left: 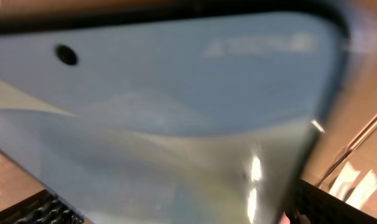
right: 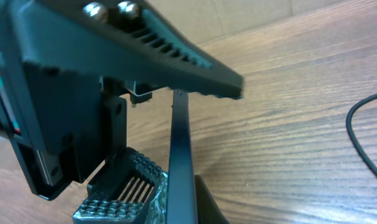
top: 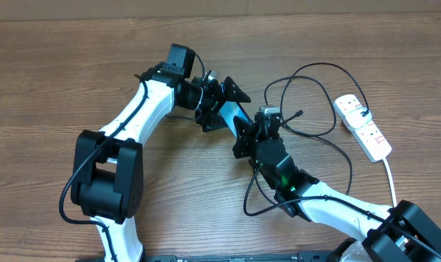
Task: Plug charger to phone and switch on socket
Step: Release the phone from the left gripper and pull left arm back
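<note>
The phone (top: pixel 233 113) hangs above the table between both grippers, its blue screen filling the left wrist view (left: pixel 176 112). My right gripper (top: pixel 251 131) is shut on its lower end; in the right wrist view the phone (right: pixel 181 155) stands edge-on, pinched between the pads (right: pixel 123 186). My left gripper (top: pixel 226 108) straddles the upper end with its jaws wide, and its fingers (left: pixel 338 205) flank the phone's long edges. The charger (top: pixel 315 94) loops in black coils to the right, with its plug tip (top: pixel 299 113) lying loose. The socket (top: pixel 362 127) lies at the far right with a black plug in it.
The socket's white cord (top: pixel 390 175) runs toward the front right. More black cable (top: pixel 253 193) loops beside my right arm, and a stretch of it (right: pixel 363 137) shows on the wood in the right wrist view. The left gripper's finger (right: pixel 132 43) looms over the phone there.
</note>
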Controlling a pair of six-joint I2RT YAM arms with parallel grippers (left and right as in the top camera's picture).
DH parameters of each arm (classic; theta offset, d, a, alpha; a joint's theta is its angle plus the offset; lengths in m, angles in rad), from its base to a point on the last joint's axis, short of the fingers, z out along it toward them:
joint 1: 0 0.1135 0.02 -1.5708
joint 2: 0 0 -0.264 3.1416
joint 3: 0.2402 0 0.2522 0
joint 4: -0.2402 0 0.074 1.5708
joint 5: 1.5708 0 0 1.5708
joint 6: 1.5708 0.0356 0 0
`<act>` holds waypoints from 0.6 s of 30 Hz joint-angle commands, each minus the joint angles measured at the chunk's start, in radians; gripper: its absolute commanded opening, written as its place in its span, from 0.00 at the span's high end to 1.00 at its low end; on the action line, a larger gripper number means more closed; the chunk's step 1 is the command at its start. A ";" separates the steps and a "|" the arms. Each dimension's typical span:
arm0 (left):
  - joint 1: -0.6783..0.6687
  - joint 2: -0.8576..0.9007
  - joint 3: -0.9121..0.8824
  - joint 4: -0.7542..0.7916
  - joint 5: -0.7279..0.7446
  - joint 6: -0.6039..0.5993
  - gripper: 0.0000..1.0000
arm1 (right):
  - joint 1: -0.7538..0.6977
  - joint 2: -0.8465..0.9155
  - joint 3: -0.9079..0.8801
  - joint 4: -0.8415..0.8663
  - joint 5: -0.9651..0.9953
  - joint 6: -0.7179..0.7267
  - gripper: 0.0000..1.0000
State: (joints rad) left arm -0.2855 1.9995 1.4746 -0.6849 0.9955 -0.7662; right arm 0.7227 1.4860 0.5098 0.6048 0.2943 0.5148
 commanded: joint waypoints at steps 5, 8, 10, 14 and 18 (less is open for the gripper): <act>0.124 -0.116 0.138 -0.217 -0.108 0.380 0.00 | -0.087 -0.029 0.015 -0.055 -0.055 0.158 0.96; 0.170 -0.243 0.157 -0.381 -0.343 0.469 0.00 | -0.134 -0.060 0.015 -0.087 -0.156 0.248 0.96; 0.185 -0.341 0.157 -0.459 -0.480 0.492 0.00 | -0.171 -0.073 0.015 -0.091 -0.254 0.330 0.96; 0.187 -0.565 0.157 -0.546 -0.641 0.528 0.00 | -0.220 -0.076 0.015 -0.090 -0.390 0.445 0.96; 0.187 -0.808 0.148 -0.568 -0.706 0.512 0.03 | -0.232 -0.076 0.015 -0.090 -0.488 0.492 0.96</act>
State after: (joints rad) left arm -0.0921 1.3308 1.6135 -1.2388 0.4255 -0.2897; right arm 0.4950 1.4437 0.5102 0.4961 -0.0570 0.9146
